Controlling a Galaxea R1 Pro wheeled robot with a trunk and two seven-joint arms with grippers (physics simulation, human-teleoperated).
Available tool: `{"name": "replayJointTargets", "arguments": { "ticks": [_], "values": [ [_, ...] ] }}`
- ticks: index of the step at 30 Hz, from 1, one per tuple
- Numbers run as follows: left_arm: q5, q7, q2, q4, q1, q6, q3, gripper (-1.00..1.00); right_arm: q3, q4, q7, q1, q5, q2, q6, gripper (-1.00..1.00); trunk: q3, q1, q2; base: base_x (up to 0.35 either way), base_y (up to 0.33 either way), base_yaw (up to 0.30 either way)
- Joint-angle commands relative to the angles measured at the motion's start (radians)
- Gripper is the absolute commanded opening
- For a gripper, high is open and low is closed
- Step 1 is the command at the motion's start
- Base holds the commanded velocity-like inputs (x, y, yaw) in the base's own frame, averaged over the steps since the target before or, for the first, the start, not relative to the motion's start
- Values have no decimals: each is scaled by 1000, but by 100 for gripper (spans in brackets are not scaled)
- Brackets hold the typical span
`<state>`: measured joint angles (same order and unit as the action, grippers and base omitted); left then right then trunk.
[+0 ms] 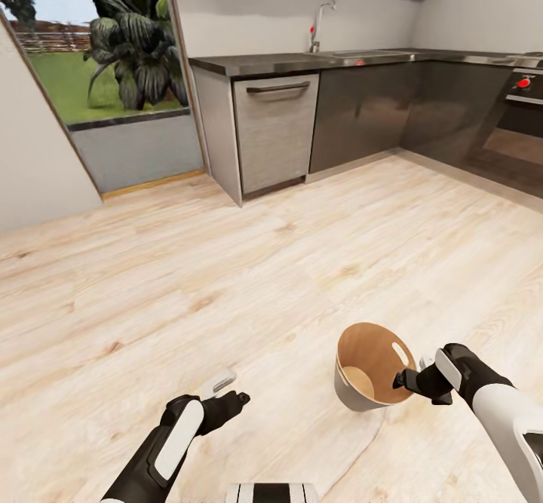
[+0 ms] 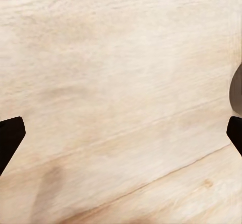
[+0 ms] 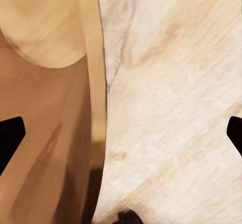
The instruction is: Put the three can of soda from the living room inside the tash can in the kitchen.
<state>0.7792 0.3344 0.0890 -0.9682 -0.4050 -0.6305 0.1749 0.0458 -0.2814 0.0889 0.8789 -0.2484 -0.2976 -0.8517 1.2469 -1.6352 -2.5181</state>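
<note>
1. kitchen: one tash can [image 1: 362, 382] sits upright on the pale wood floor [image 1: 226, 277], brown inside facing the head camera, one oval handle cut-out near the rim. inside looks empty in the part i can see.
2. right gripper [image 1: 411, 379]: at the can's rim on the robot's right. wrist view has the rim [image 3: 98, 83] running between wide-apart fingertips [image 3: 10, 133], so open; whether it touches the rim i can't tell.
3. left gripper [image 1: 230, 391]: over bare floor, apart from the can, fingers spread wide, holding nothing.
4. background: one dishwasher [image 1: 275, 132], one faucet [image 1: 320, 24], one oven [image 1: 520, 122], one window [image 1: 105, 43].
</note>
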Motion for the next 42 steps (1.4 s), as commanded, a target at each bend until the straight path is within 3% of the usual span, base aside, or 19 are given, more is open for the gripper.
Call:
{"name": "replayJointTargets", "arguments": {
  "ticks": [1, 3, 4, 9, 15, 21, 31, 32, 42],
  "values": [
    [0, 0, 0, 0, 0, 0, 0, 100, 0, 0, 0, 0, 0, 0, 0, 100, 0, 0, 0, 0, 0, 0],
    [0, -2, 0, -1, 0, 0, -1, 100, 0, 0, 1, 0, 0, 0, -1, 100, 0, 0, 0, 0, 0, 0],
    [0, -4, 0, -1, 0, 1, -1, 100, 0, 0, 3, 0, 0, 0, -1, -100, 0, 0, 0, 0, 0, 0],
    [3, -12, -13, 7, 8, 9, 1, 100, 0, -10, 12, -1, -1, 1, 1, -100, 0, 0, 0, 0, 0, 0],
    [0, -9, -23, 11, 19, 15, 7, 100, 1, -42, 17, -6, -1, 1, 3, -100, -23, 3, 1, 0, 0, 0],
    [5, -13, -24, 11, 31, 17, 0, 100, -1, -138, 16, -16, 0, 0, -4, -100, -46, 5, 3, 0, 0, 0],
    [8, -15, -25, 11, 32, 17, 0, 100, -5, -147, 20, -17, 1, -2, -21, -100, -85, 10, 5, 0, 0, 0],
    [9, -11, -25, 8, 49, 72, -3, 100, -9, -148, 195, -18, 9, -20, -175, -100, -89, 10, 5, 0, 0, 0],
    [9, -10, -25, -4, 55, 74, -3, 100, -9, -149, 197, -19, 10, -26, -174, -100, -127, 15, 8, 0, 0, 0]
  ]
}}
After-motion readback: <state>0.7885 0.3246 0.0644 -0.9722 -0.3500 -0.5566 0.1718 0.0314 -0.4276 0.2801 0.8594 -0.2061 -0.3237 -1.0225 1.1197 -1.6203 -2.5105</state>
